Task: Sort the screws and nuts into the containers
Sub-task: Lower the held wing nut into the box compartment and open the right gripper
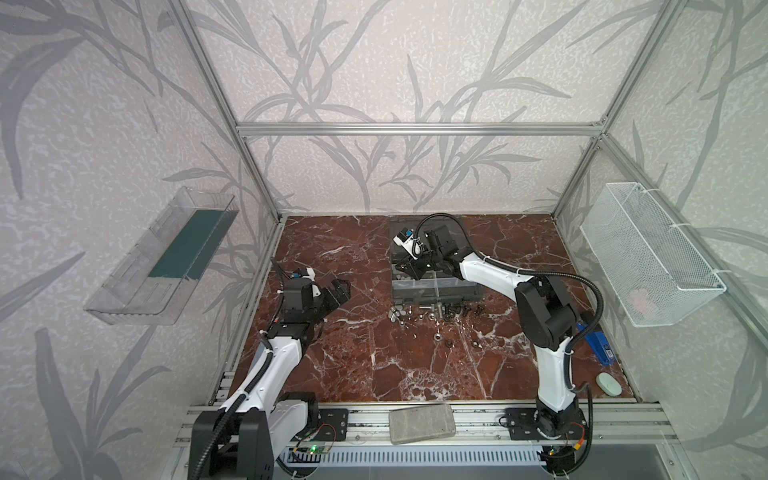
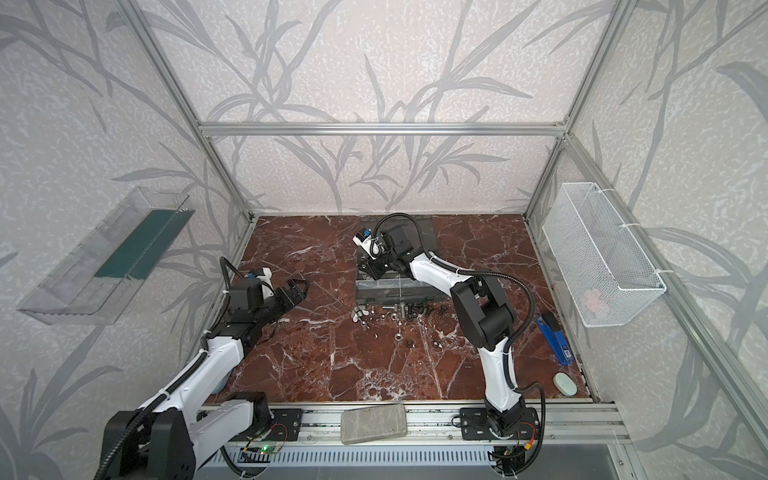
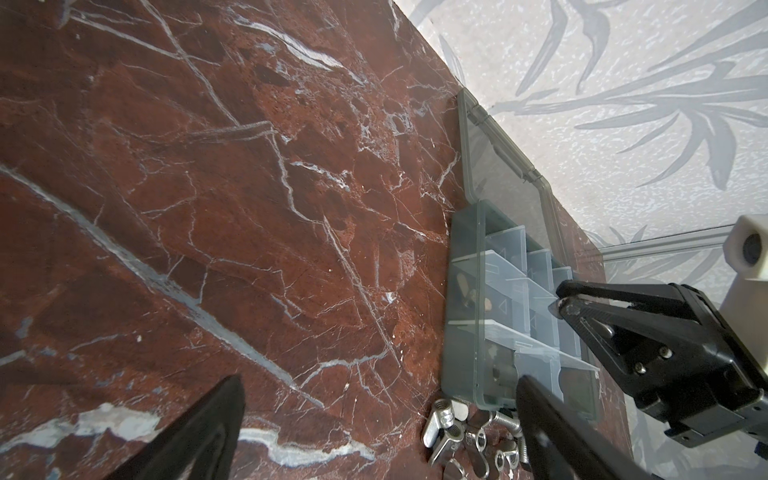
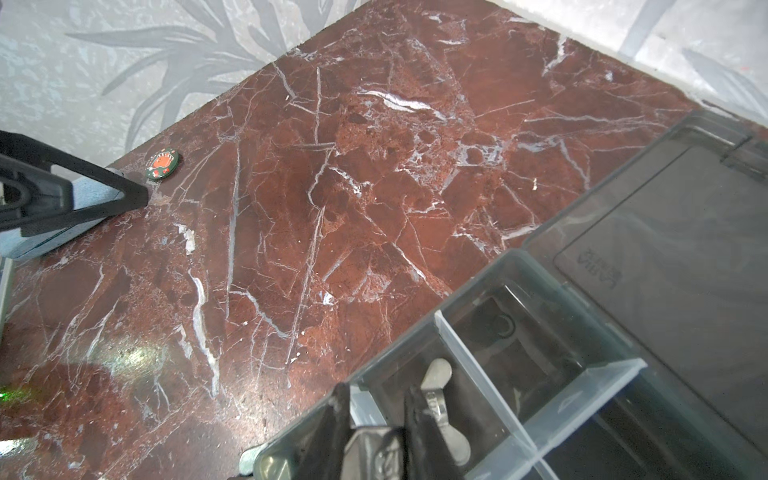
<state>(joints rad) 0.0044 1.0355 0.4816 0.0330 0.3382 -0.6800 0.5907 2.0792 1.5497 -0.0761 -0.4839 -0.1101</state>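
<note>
We see a red-brown marbled tabletop (image 1: pixel 374 365) and leafy grey wallpaper behind it. The organizer case (image 1: pixel 436 293) lies with its lid thrown back. In the cell directly under the right gripper (image 4: pixel 376 390) rests a silver winged nut (image 4: pixel 440 405), just beside one finger. That gripper is pinched nearly closed on a small grey piece (image 4: pixel 374 451) (a nut, we think, by its round hole). Before the case lie loose screws and nuts (image 1: pixel 432 313), back toward that arm's base and off to the right of the left gripper (image 1: pixel 344 294), whose jaws gape, holding nothing.
</note>
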